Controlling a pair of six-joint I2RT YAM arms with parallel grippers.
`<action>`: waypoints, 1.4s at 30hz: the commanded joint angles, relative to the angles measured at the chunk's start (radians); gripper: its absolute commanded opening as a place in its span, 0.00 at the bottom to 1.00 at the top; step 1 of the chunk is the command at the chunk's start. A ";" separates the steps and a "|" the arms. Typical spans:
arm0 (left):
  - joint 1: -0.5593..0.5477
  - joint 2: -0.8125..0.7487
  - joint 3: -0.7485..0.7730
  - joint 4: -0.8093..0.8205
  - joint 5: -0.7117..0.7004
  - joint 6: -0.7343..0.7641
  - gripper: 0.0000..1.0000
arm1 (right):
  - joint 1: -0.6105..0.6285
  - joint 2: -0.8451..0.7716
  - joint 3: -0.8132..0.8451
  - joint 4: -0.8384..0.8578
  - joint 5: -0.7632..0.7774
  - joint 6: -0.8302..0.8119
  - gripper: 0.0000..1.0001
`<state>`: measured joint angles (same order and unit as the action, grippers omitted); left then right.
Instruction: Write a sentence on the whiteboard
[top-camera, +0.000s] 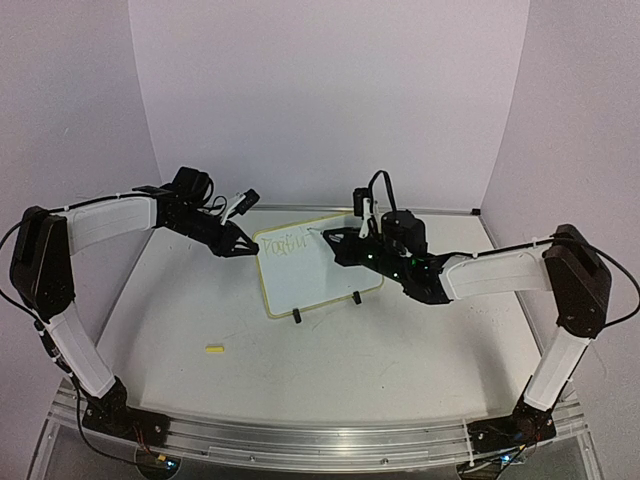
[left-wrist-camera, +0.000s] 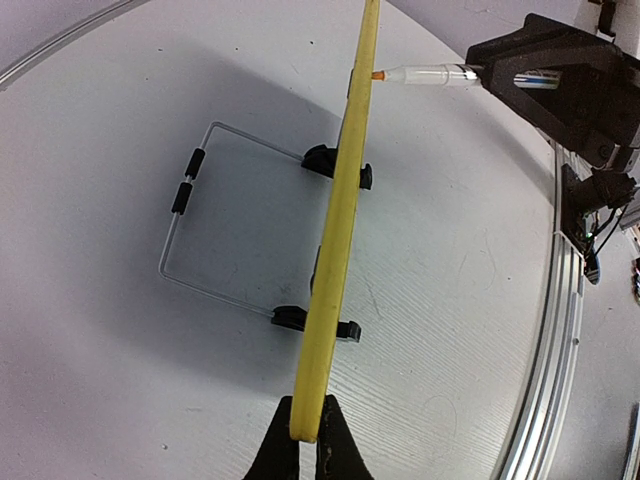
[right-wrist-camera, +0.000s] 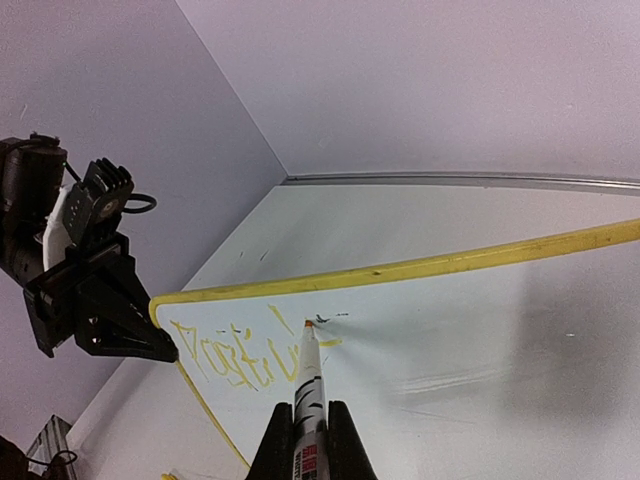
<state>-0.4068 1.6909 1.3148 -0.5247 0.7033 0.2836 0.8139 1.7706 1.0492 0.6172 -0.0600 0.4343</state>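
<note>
Left arm: reaches in from the left, left claw (top-camera: 243, 246) clenched on the left rim of the whiteboard (top-camera: 320, 280).
Right arm: stretched in from the right, right claw (right-wrist-camera: 308, 432) grasping a marker (right-wrist-camera: 306, 385), tip touching the board face.
Sentence (right-wrist-camera: 232, 358): one short line, upper left, illegible; marker label unreadable.
Whiteboard: mid-bench (top-camera: 400, 350), propped on a wire stand (left-wrist-camera: 190, 240).
Bare bench in front; yellow scrap (top-camera: 214, 349) near the left arm.

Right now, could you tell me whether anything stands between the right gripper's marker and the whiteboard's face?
Nothing visible does. The marker in the right gripper has its tip at the whiteboard face beside the handwriting; the left gripper only clamps the board's edge.
</note>
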 joint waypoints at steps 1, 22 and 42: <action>-0.020 0.012 0.017 -0.062 -0.048 0.027 0.00 | -0.002 0.009 0.012 0.004 0.029 0.003 0.00; -0.020 0.012 0.017 -0.062 -0.047 0.026 0.00 | -0.003 -0.001 -0.056 0.002 0.016 0.045 0.00; -0.020 0.009 0.017 -0.063 -0.050 0.026 0.00 | -0.002 -0.043 -0.040 -0.023 0.097 0.023 0.00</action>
<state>-0.4068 1.6909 1.3148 -0.5243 0.7033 0.2829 0.8152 1.7704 0.9955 0.6102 -0.0430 0.4737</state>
